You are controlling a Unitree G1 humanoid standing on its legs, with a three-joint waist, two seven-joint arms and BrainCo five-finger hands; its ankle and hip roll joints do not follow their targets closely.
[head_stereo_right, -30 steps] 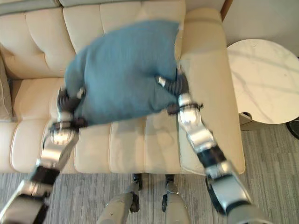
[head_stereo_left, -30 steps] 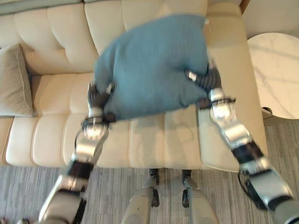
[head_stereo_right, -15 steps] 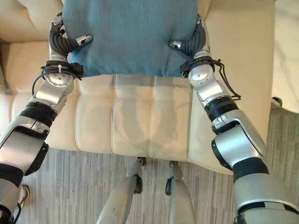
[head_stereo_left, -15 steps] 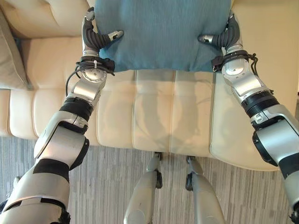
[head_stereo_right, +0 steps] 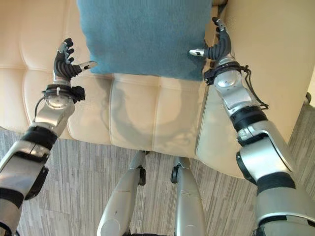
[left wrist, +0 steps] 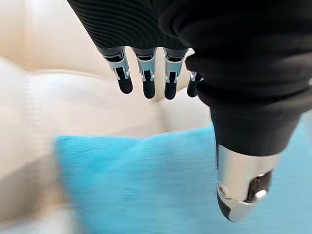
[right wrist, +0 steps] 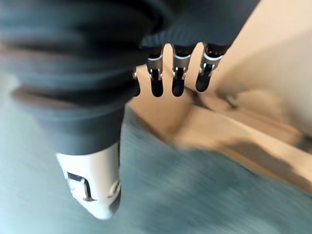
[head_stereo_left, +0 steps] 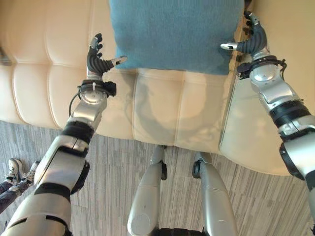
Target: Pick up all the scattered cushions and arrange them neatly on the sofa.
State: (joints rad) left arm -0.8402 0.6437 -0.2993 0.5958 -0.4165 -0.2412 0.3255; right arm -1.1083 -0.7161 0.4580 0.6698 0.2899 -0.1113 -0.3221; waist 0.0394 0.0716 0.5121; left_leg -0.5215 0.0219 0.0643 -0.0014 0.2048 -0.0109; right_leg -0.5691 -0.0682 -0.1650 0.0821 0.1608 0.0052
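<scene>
A blue cushion (head_stereo_left: pixel 172 34) leans against the backrest of the cream sofa (head_stereo_left: pixel 162 113), at its right end beside the armrest (head_stereo_right: pixel 261 44). My left hand (head_stereo_left: pixel 95 63) is open just left of the cushion's lower corner, fingers straight, with a small gap to the cloth. My right hand (head_stereo_left: pixel 253 44) is open at the cushion's lower right edge, between it and the armrest, its thumb reaching over the blue cloth. In the left wrist view the cushion (left wrist: pixel 136 190) lies past the thumb with nothing held. The right wrist view shows the cushion (right wrist: pixel 204 195) the same way.
The sofa's tufted seat runs on to the left. Grey striped carpet (head_stereo_left: pixel 113 167) lies in front of the sofa. A person's shoes (head_stereo_left: pixel 12 169) show at the lower left edge.
Both hands have let go of the blue cushion and drawn slightly outward. It now rests by itself against the backrest. The camera has shifted too.
</scene>
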